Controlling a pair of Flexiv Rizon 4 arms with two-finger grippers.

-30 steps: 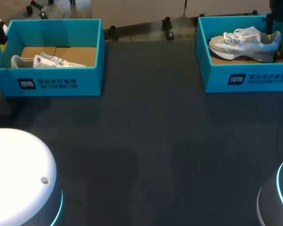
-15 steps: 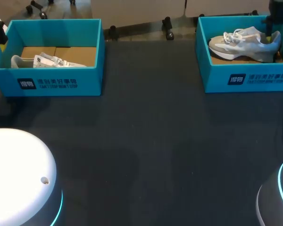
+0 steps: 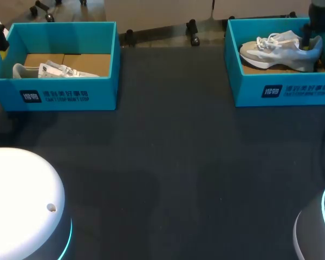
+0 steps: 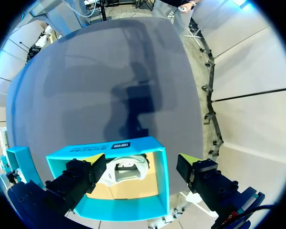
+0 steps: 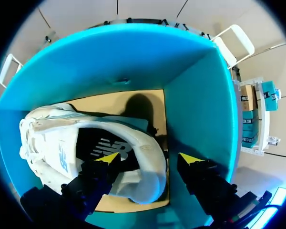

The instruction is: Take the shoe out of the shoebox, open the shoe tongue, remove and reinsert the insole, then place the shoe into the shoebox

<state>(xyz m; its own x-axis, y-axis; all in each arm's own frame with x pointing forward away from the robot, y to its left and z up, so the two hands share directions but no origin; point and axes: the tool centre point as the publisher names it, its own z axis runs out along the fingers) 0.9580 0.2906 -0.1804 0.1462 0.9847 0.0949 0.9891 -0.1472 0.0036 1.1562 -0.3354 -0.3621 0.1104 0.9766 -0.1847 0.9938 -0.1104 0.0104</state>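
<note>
A white and grey shoe (image 3: 276,51) stands on its sole in the teal shoebox (image 3: 281,89) at the table's far right. My right gripper (image 3: 309,42) is down in that box at the heel. In the right wrist view the right gripper (image 5: 145,160) straddles the heel of the shoe (image 5: 86,138), one finger inside the opening and the other outside, by the box wall (image 5: 195,95), with a gap showing. A second shoe (image 3: 49,70) lies in the left shoebox (image 3: 59,95). My left gripper (image 4: 143,160) hangs open above that box (image 4: 109,145) and its shoe (image 4: 126,171).
The dark table (image 3: 168,162) stretches between and in front of the two boxes. My arms' rounded bases sit at the near left (image 3: 21,200) and near right (image 3: 317,227).
My right gripper has shifted slightly left at the shoe's heel and its fingers have widened. The shoe stays in the box. The left arm has not moved.
</note>
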